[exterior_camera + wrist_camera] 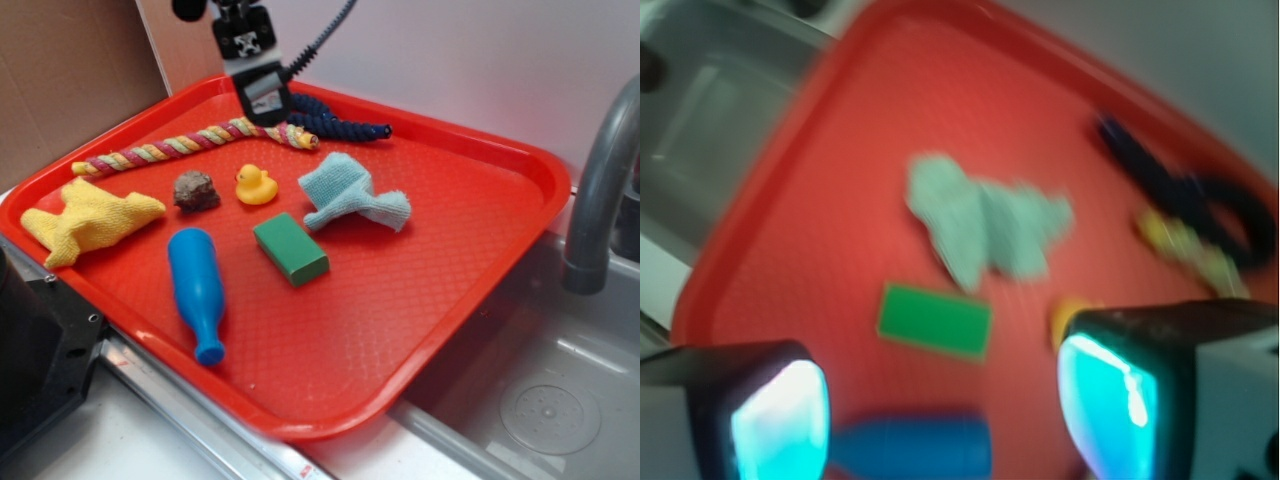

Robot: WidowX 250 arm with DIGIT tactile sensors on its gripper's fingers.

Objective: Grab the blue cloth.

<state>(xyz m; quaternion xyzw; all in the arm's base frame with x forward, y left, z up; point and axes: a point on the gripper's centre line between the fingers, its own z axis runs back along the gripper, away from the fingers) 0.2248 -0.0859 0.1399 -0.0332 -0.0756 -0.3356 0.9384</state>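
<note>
- The blue cloth lies crumpled near the middle of the red tray, toward its back half, with a folded hump at its left end and a flatter tail running out to the right.
- The gripper hangs over the tray's back edge, above the near end of the dark navy rope and beside the frayed tip of the multicoloured braided rope.
- In the wrist view the jaws stand wide apart, one pad at the lower left and the other at the lower right, with nothing between them; the gripper is empty.
- The key relation: the cloth sits forward of the gripper and to its right in the exterior view, clearly apart from it and lower. In the wrist view, which is blurred, the cloth appears above the gap between the jaws, roughly centred.
- The cloth's long axis runs roughly left to right across the tray, so closing across its raised hump looks like the easiest bite.
- Close neighbours to avoid: the green block just in front of the cloth and the yellow rubber duck to its left.
- The task looks barely begun: a reach and descent remain.
</note>
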